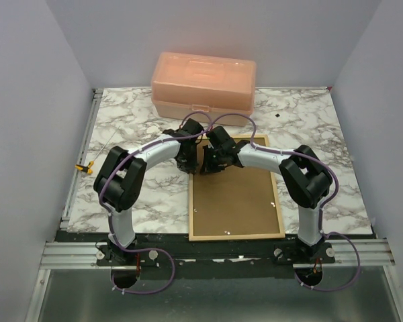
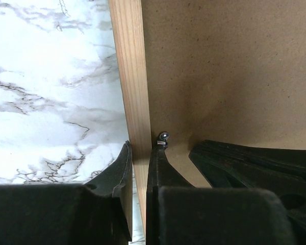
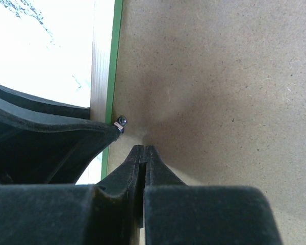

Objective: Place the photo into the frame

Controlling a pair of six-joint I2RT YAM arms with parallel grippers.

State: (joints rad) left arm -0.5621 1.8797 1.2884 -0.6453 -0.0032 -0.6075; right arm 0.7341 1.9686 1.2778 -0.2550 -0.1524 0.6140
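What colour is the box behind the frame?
The box is translucent peach-orange, clearest in the top external view.

It was a test lab: plain white walls [image 1: 27,100] boxed in a marble-look table [image 1: 141,114], a grey metal rail [image 1: 215,253] at the bottom.

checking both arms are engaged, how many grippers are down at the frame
2: left gripper pinching the frame's wooden rail, right gripper shut, tip at the backing board beside it
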